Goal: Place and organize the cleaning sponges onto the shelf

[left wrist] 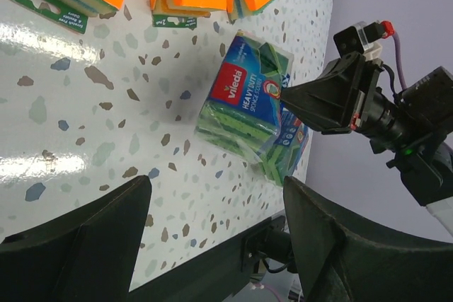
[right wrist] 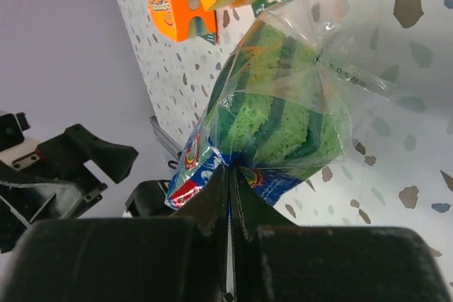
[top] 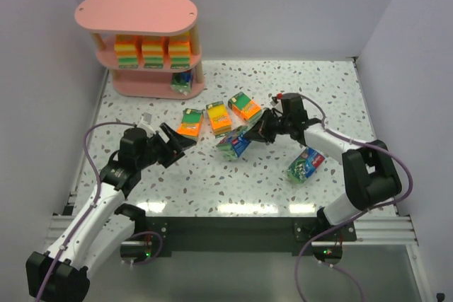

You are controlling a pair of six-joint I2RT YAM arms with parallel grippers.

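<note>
The right tool is pinching, jaws pressed together, the clear plastic wrap of a blue-green sponge pack; the pack is hanging tilted from that grip near the middle of the worktop, and whether its lower edge is touching the surface I cannot tell. The left tool is hovering to the left of that pack with its jaws standing wide apart and nothing between them; it is pointing right, toward the held pack. Three orange sponge packs are lying in a slanting row just beyond the two tools, close beside one another. A second blue-green pack is lying on the worktop to the right, beside the right arm. The pink shelf is standing at the far left corner; its middle tier is carrying three stacks of orange packs side by side, and its bottom tier is holding one blue-green pack at the right end; its top board is showing only bare pink.
</note>
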